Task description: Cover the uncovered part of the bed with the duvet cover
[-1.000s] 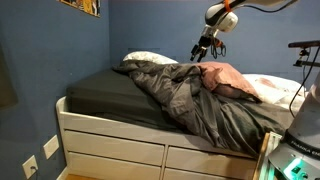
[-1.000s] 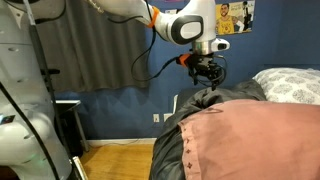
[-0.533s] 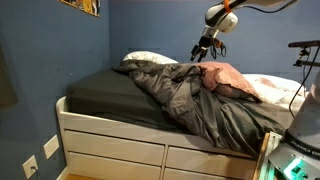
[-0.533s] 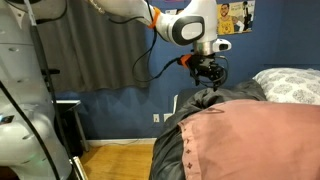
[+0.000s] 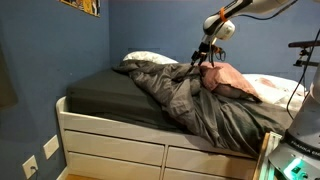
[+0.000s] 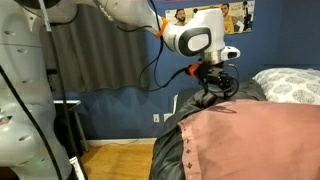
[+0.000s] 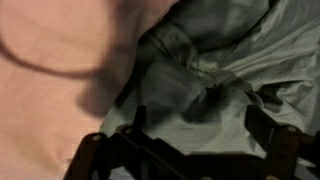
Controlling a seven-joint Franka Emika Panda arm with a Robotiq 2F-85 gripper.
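Note:
The bed (image 5: 110, 135) has a white drawer base and a dark charcoal sheet (image 5: 105, 92), bare on its near-left part. The rumpled grey duvet cover (image 5: 195, 100) lies bunched across the middle and drapes over the front edge; it also shows in an exterior view (image 6: 200, 110) and in the wrist view (image 7: 215, 70). My gripper (image 5: 201, 63) hangs just above the duvet's top ridge beside the pink pillow (image 5: 228, 77). It also shows in an exterior view (image 6: 214, 90). In the wrist view the gripper (image 7: 195, 125) is open, fingers straddling a fold of grey fabric.
A white pillow (image 5: 145, 58) lies at the headboard end by the blue wall. The pink pillow fills the foreground in an exterior view (image 6: 260, 140) and the left of the wrist view (image 7: 50, 60). A dark curtain (image 6: 100, 55) hangs behind.
The arm has come down toward the duvet; the gripper has dropped from above the ridge to just over the fabric.

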